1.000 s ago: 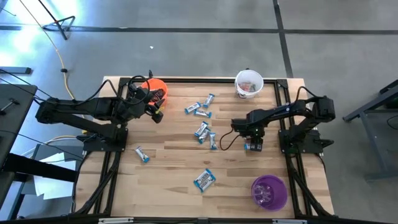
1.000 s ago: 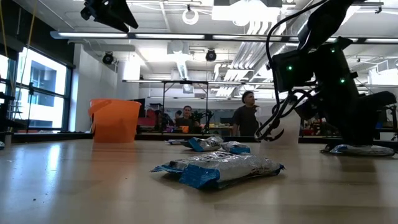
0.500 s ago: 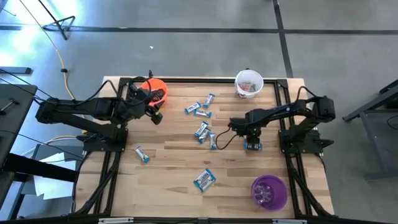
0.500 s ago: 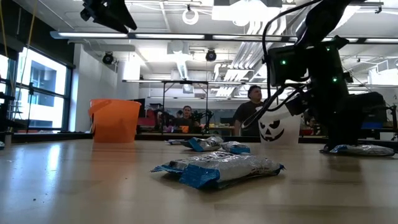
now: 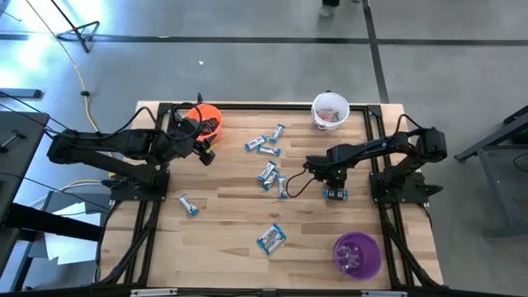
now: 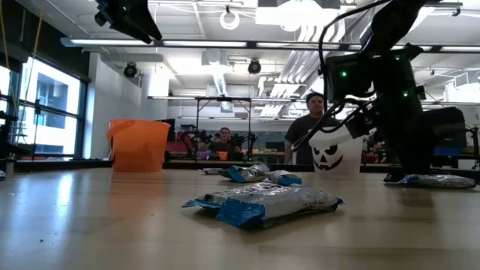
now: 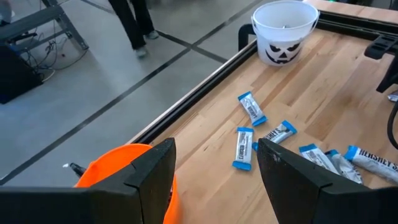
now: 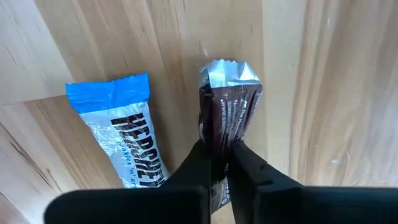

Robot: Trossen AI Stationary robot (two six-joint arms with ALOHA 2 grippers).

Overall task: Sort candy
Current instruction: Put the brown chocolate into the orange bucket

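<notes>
- The right gripper (image 8: 214, 163) is down at the tabletop (image 5: 231, 210), right of centre, its jaws clamped on a dark brown candy bar (image 8: 227, 106) with a silver crimped end.
- A blue-and-white candy bar (image 8: 124, 127) lies just beside the held one, flat on the wood and not in the grip.
- The left gripper (image 7: 214, 171) hangs above the orange cup (image 5: 204, 120) at the far left corner of the tabletop, jaws wide apart with nothing between them.
- More blue-and-white candy (image 5: 266, 147) is scattered over the middle of the tabletop: a few pieces toward the far edge, a small cluster (image 5: 272, 178) near the centre.
- One piece (image 5: 189, 205) lies alone toward the left edge, two more side by side toward the near edge.
- A white cup (image 5: 330, 110) with a pumpkin face stands at the far edge, right of centre, with some candy inside.
- A purple cup (image 5: 356, 254) sits at the near right corner.
- In the low view, a person (image 6: 306, 133) stands in the room beyond the table.
</notes>
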